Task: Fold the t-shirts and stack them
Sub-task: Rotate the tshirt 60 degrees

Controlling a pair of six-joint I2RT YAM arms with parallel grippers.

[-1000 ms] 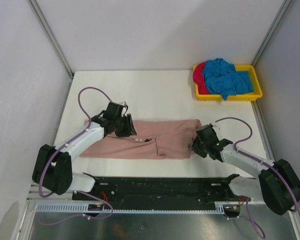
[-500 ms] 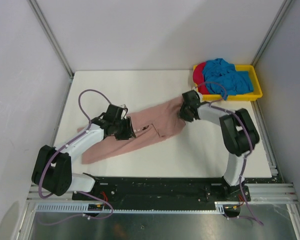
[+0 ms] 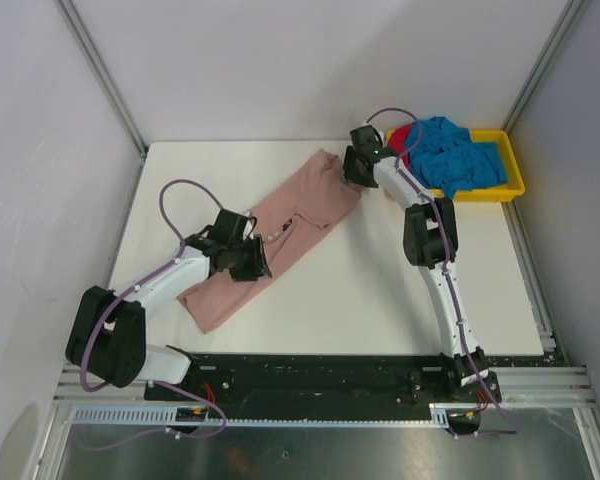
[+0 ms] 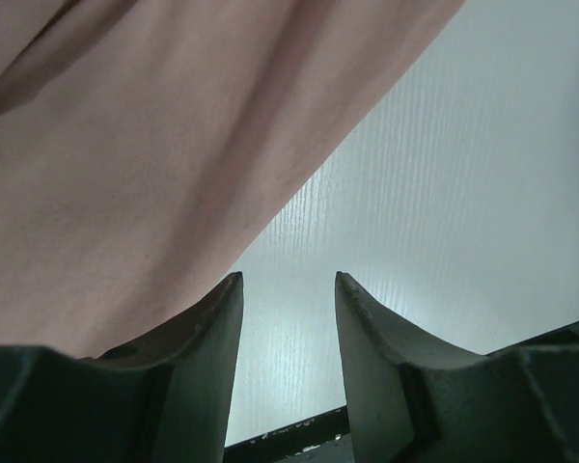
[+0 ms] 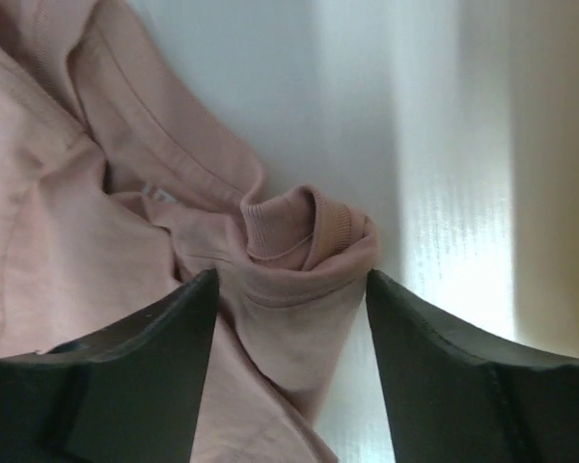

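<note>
Pink t-shirt (image 3: 298, 205), from the top view, stretches across the desk (image 3: 360, 290) with its long axis aimed at the yellow tray (image 3: 480, 195). The right tool (image 3: 358, 168) is at its tray-side end and the left tool (image 3: 245, 260) toward its other end.
Left wrist view: the jaws are apart and empty, with cloth alongside.
Right wrist view: bunched cloth sits between the jaws, but I cannot tell whether it is clamped.

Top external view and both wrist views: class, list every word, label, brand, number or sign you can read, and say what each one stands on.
Small white print on the pink t-shirt: too small and blurred to read.
Small white tag by the shirt's collar, right wrist view: no lettering can be made out.
Yellow tray, blue t-shirt, red t-shirt: no text visible.
Nothing in any view can be quoted.
</note>
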